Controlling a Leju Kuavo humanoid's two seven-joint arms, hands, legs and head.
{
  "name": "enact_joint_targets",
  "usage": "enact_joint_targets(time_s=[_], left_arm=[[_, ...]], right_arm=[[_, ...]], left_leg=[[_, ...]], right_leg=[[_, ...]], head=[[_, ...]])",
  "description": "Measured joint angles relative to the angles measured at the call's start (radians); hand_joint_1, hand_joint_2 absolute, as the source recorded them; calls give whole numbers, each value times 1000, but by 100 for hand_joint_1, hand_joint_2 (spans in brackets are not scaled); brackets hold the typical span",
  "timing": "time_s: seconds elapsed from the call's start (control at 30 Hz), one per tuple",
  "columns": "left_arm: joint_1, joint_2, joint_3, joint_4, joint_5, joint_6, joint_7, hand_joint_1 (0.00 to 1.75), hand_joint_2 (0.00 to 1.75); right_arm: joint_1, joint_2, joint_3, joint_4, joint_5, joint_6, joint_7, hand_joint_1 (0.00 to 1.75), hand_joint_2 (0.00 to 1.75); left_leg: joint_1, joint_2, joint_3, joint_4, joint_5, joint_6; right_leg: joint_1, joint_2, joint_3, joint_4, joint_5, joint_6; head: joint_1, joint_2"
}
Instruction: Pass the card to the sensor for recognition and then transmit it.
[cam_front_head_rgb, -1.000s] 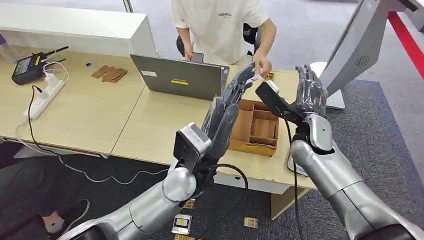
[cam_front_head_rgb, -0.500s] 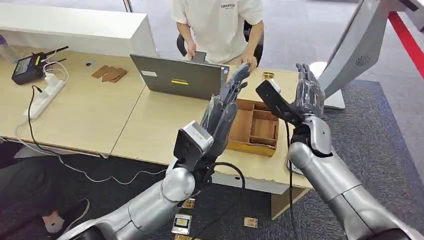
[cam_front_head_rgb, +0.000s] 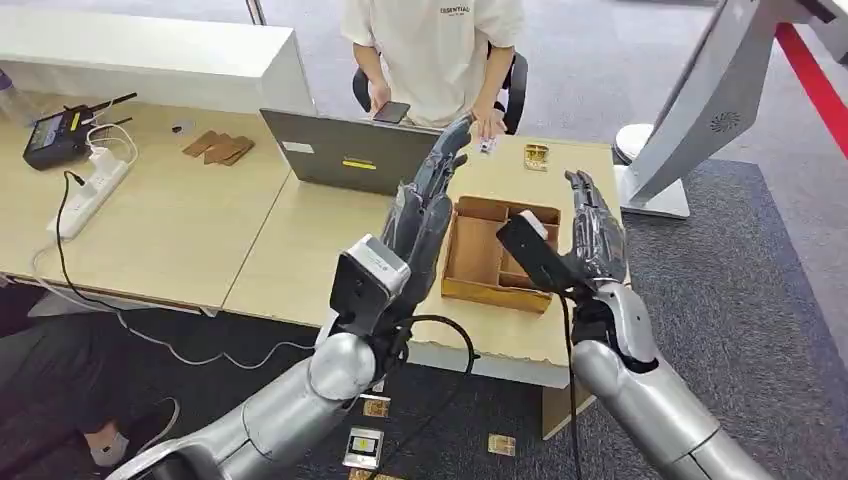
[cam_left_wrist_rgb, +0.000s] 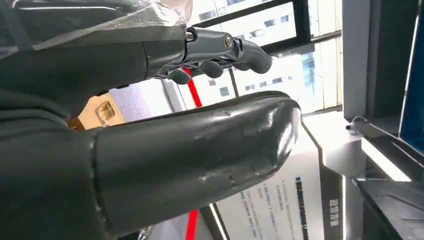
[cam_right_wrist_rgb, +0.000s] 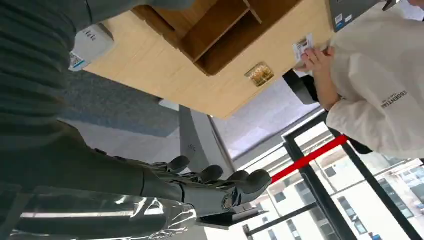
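A person in a white shirt across the table holds a small white card (cam_front_head_rgb: 488, 144) (cam_right_wrist_rgb: 302, 47) down on the tabletop with one hand. My left hand (cam_front_head_rgb: 424, 208) (cam_left_wrist_rgb: 165, 135) is raised over the table with its fingers stretched out toward the person and nothing in it. Its fingertips are well away from the card. My right hand (cam_front_head_rgb: 594, 236) (cam_right_wrist_rgb: 165, 187) stands upright beside the wooden tray (cam_front_head_rgb: 468, 290), fingers straight, also holding nothing. The grey slanted sensor stand (cam_front_head_rgb: 700, 100) rises at the right of the table.
A gold-coloured card (cam_front_head_rgb: 537, 156) (cam_right_wrist_rgb: 259, 74) lies on the table past the tray. A grey laptop (cam_front_head_rgb: 350, 153) stands left of my left hand. A power strip (cam_front_head_rgb: 92, 190) and a handset (cam_front_head_rgb: 55, 135) sit far left. Several cards lie on the carpet (cam_front_head_rgb: 363, 446).
The person took the card from my left hand's fingertips and brought it down onto the table. My right hand has dropped lower.
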Motion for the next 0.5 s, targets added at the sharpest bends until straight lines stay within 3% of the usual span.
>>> enact_joint_targets(time_s=[0.17, 0.5], left_arm=[[1, 7, 1, -7, 1, 2, -1, 0, 0], [12, 10, 4, -29, -12, -5, -1, 0, 0]], right_arm=[[37, -12, 0, -34, 15, 23, -8, 0, 175], [76, -15, 14, -52, 92, 149, -34, 0, 175]], left_leg=[[0, 0, 0, 0, 0, 0], [0, 0, 0, 0, 0, 0]], right_leg=[[0, 0, 0, 0, 0, 0], [0, 0, 0, 0, 0, 0]], head=[[0, 0], [0, 0]])
